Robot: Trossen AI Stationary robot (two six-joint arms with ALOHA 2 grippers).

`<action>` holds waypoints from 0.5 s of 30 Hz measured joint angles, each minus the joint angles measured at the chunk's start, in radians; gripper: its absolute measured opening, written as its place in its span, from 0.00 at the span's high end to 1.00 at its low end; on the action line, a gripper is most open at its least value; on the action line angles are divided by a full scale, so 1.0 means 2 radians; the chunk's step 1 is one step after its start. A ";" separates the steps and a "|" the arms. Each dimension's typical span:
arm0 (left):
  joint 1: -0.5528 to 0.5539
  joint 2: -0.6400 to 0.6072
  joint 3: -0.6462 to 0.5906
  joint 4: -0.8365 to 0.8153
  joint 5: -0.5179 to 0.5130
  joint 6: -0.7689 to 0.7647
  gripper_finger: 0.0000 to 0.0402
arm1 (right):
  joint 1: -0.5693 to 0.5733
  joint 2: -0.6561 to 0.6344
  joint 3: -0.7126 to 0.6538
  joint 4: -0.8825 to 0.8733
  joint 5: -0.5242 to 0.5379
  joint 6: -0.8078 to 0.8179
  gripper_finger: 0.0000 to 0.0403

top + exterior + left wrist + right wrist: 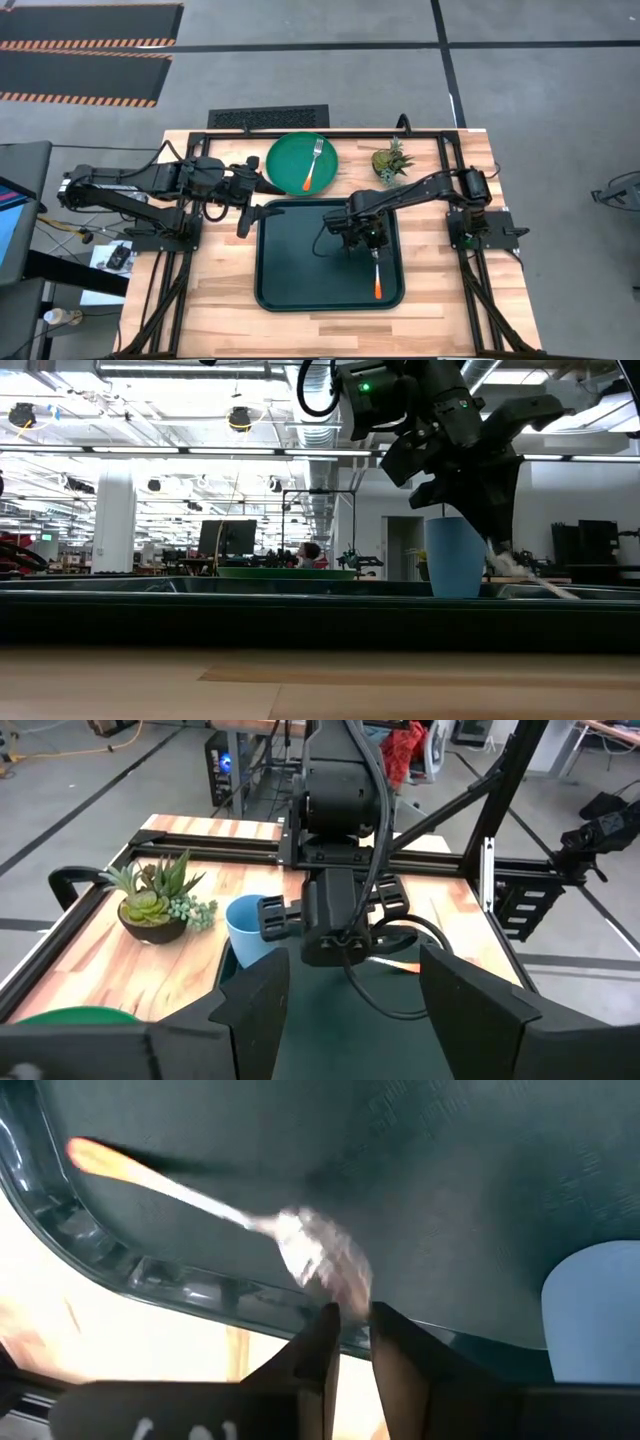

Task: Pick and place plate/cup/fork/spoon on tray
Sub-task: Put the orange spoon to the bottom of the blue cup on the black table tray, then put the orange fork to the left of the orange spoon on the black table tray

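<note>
Right end effector point(366, 236) low over the tray point(275, 285), fingers close together with only a thin gap; whether they pinch the spoon's bowl cannot be told. Spoon point(377, 278) at the tray, bowl end just under the fingertips, orange handle running straight away from the end effector toward the tray's near rim. Its long axis is roughly in line with the fingers' reach. In the right wrist view the silvery bowl point(318, 1258) sits just ahead of the fingertips point(318, 1342). Cup point(455, 556) stands upright on the tray just beside this end effector.

Right arm reaches in from its base, wrist bent downward.

Plate point(288, 158) on the counter beyond the tray, well apart from the right end effector, with the fork point(313, 164) lying on it.

Left end effector point(246, 215) part open, empty, hovering at the tray's far left corner, nearer the plate. Judged: plate and fork fall to the left arm.
</note>
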 joint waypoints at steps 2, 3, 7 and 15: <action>0.000 0.000 0.000 0.000 0.000 -0.003 0.48 | 0.000 0.000 0.000 0.000 -0.001 0.002 0.77; 0.000 0.000 0.000 0.000 0.000 -0.004 0.48 | 0.000 0.000 0.000 0.000 -0.001 0.002 0.77; 0.000 0.000 0.000 0.000 0.000 -0.009 0.48 | 0.000 0.000 0.000 0.001 -0.001 0.003 0.75; 0.024 0.016 -0.062 0.079 -0.116 -0.030 0.48 | -0.010 -0.047 0.027 -0.035 -0.024 0.062 0.74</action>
